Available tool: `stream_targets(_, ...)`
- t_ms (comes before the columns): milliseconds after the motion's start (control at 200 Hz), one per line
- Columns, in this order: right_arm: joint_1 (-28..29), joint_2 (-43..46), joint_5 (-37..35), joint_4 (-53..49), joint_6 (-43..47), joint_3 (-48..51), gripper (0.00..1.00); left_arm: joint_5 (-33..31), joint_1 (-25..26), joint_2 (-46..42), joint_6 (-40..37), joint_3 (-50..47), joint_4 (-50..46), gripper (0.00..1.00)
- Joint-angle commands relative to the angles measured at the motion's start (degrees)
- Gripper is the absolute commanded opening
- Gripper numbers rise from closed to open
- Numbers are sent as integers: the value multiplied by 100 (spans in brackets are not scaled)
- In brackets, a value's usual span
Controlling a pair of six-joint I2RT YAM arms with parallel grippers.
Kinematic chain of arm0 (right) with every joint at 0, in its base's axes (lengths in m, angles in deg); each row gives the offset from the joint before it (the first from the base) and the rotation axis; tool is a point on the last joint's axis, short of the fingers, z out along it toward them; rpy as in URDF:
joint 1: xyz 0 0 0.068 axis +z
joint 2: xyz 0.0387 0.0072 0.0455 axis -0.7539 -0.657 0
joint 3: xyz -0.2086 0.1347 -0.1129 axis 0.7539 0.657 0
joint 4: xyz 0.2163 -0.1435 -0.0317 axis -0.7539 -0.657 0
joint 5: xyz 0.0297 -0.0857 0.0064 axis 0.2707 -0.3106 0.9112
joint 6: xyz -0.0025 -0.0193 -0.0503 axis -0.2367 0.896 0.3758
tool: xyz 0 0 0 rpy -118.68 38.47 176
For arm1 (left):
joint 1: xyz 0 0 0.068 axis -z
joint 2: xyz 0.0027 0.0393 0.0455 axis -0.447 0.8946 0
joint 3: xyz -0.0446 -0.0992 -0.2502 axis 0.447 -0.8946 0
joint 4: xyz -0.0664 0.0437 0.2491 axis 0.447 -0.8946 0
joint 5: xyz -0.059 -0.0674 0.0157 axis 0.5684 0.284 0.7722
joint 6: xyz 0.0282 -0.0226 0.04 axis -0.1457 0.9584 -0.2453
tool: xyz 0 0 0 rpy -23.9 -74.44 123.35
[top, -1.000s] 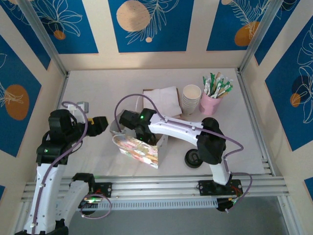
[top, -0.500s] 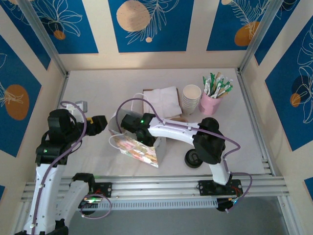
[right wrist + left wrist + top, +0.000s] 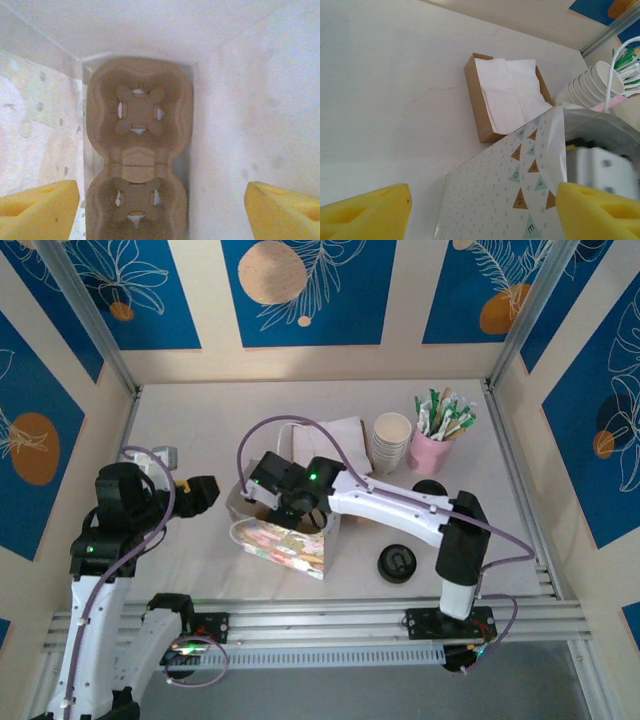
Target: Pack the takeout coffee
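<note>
The takeout coffee carrier, a tan pulp tray with round wells, lies at the bottom of the patterned paper bag, seen from above in the right wrist view. My right gripper hangs open over the bag's mouth; its yellow fingers stand far apart and touch nothing. My left gripper is open just left of the bag. In the left wrist view the bag's bunting-printed side lies ahead between the left gripper's spread fingers.
A brown box of white napkins sits behind the bag. A stack of white paper cups and a pink cup of packets stand at the back right. A black lid lies near the front.
My right gripper has opened wide over the bag, and its arm has stretched out with the elbow swinging right. The left gripper has opened a little and stayed in place.
</note>
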Motion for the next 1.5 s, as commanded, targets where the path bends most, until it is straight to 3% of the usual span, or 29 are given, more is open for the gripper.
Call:
stream_targets(0, 37, 363, -120, 43, 52, -257, 88, -85, 30, 32, 14, 237, -108, 77)
stream_targets(220, 18, 767, -330, 88, -10, -784, 100, -203, 28, 215, -103, 373, -211, 80)
stream_targets(340, -169, 1130, -24, 151, -285, -925, 99, -377, 30, 304, -182, 529, -346, 81)
stream_targets(590, -740, 2953, -85, 2428, -1122, 694, 99, -589, 30, 397, -467, 807, -473, 83)
stream_targets(720, -1045, 3642, -159, 2037, -1437, 728, 99, -606, 30, 494, -596, 835, -484, 85)
stream_targets(845, -1530, 3999, -887, 1130, -2200, 597, 100, -318, 30, 587, -378, 935, -409, 88)
stream_targets(920, -1738, 4357, -1621, 880, -2740, 963, 83, 108, 30, 585, -307, 896, -202, 91)
stream_targets(975, -1916, 4542, -1893, 464, -3186, 1093, 80, 375, 30, 641, -249, 875, -131, 92)
stream_targets(1075, -2644, 4616, -1377, -743, -4345, 1043, 80, 560, 30, 757, 117, 819, -102, 92)
stream_targets(1246, -3688, 4050, 16, -1971, -4404, 1392, 91, 530, 30, 657, 270, 532, 188, 91)
stream_targets(1496, -5220, 3501, 836, -1710, -4136, 2738, 94, 587, 30, 581, -114, 601, -118, 93)
